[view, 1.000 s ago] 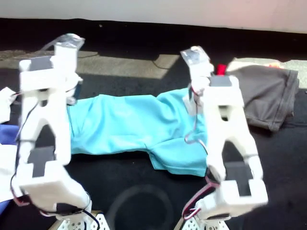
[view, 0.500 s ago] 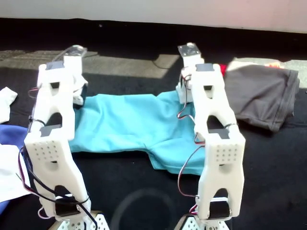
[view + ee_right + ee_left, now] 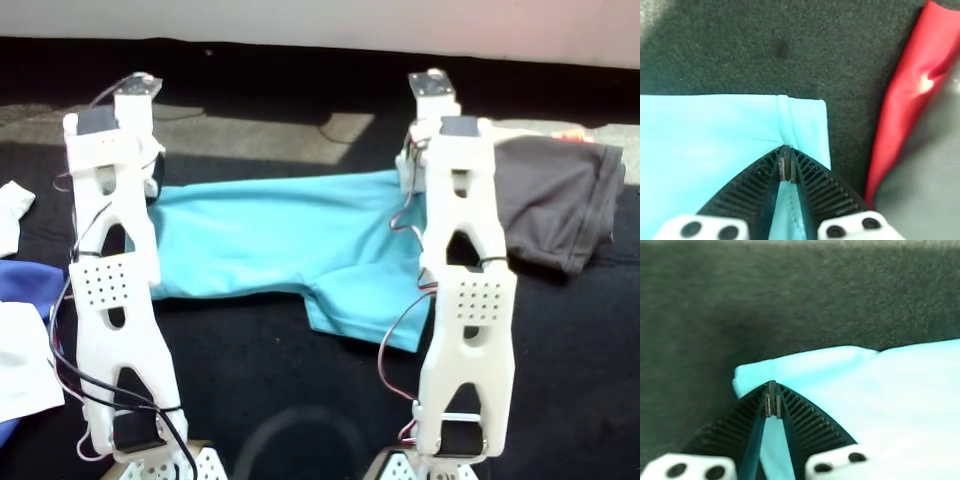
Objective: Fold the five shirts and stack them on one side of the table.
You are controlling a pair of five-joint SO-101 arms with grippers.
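L end effector (image 3: 771, 407) & R end effector (image 3: 786, 170) both clenched on teal shirt (image 3: 270, 235), far corners.

Turquoise shirt (image 3: 270, 240) spread across dark table (image 3: 250, 365), left arm (image 3: 110, 290) and right arm (image 3: 465, 300) over its far corners; grey shirt (image 3: 550, 200) at right, white cloth (image 3: 20, 360) at left edge.

Daylight seems to come from the far side: a pale sunlit patch (image 3: 250, 140) crosses the dark worktop (image 3: 300, 400). A small glare spot sits on the red cloth (image 3: 900, 115); soft shadow darkens the worktop beside the teal shirt (image 3: 890, 390).
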